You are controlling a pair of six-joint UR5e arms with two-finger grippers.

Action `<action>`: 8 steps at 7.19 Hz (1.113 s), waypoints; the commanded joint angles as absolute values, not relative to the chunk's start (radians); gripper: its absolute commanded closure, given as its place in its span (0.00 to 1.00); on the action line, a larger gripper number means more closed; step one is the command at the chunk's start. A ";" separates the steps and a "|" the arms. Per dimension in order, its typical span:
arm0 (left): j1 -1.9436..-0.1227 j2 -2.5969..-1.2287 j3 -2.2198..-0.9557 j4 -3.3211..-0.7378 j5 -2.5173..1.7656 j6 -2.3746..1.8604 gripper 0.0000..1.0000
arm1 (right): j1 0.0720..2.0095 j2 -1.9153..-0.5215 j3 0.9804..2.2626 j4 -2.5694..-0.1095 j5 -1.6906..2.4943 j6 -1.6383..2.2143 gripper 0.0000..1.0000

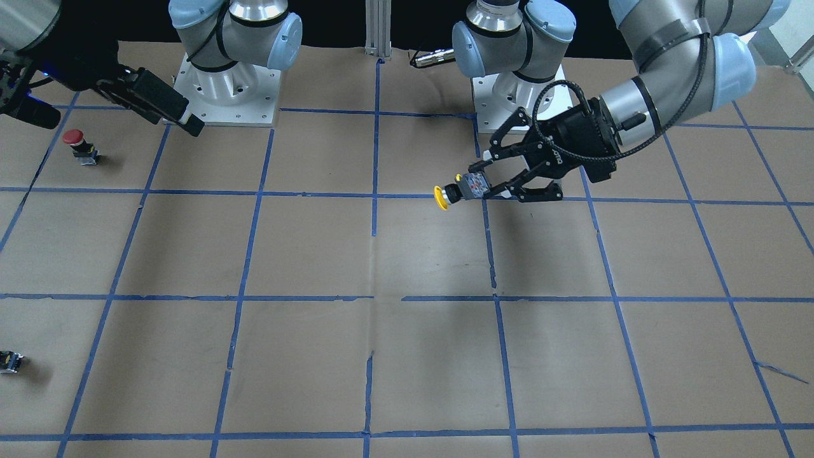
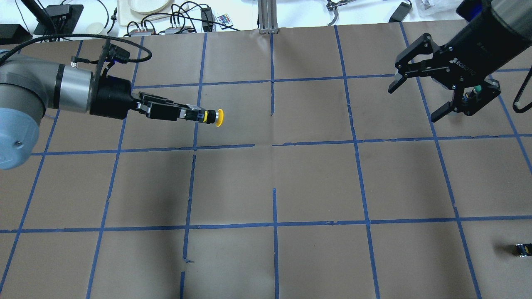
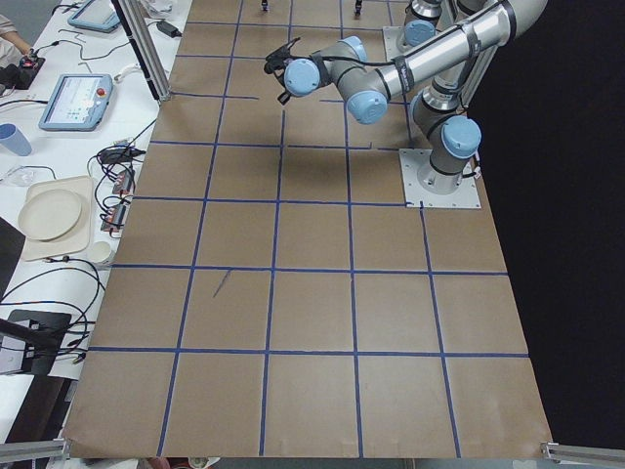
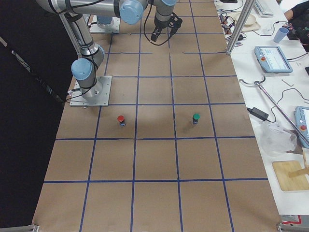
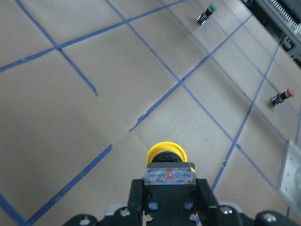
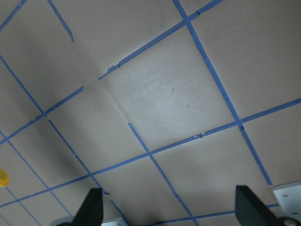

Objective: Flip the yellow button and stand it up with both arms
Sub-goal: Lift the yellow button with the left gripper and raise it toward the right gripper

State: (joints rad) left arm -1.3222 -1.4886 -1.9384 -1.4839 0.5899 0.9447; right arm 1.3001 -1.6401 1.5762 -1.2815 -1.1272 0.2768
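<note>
My left gripper (image 2: pixel 195 114) is shut on the black and metal body of the yellow button (image 2: pixel 216 117). It holds the button on its side above the table, yellow cap pointing toward the table's middle. In the front-facing view this gripper (image 1: pixel 486 186) shows with the cap (image 1: pixel 440 197) sticking out past the fingertips. The left wrist view shows the cap (image 5: pixel 166 153) just beyond the closed fingers (image 5: pixel 137 197). My right gripper (image 2: pixel 415 99) is open and empty, high over the far right of the table, well apart from the button. In its wrist view (image 6: pixel 169 207) both fingertips stand wide apart.
A red-capped button (image 1: pixel 75 141) stands near the right arm's base. A green-capped button (image 4: pixel 195 117) stands farther out on the table. The brown table (image 2: pixel 316 182) carries a blue tape grid.
</note>
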 commanded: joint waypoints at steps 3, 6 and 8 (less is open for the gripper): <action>-1.500 -1.431 -1.940 -1.378 0.364 0.582 0.97 | 1.287 -1.615 1.575 -1.273 -0.740 0.683 0.00; -1.531 -1.471 -1.997 -1.046 0.276 0.355 0.97 | 1.285 -1.614 1.582 -1.069 -0.603 0.759 0.00; -1.557 -1.491 -2.020 -0.805 0.288 0.244 0.97 | 1.285 -1.617 1.595 -0.938 -0.507 0.755 0.00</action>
State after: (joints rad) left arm -1.5384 -1.4796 -2.0021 -0.9527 0.2807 0.3062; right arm 1.2855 -1.6145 1.5852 -1.0219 -0.5582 0.7574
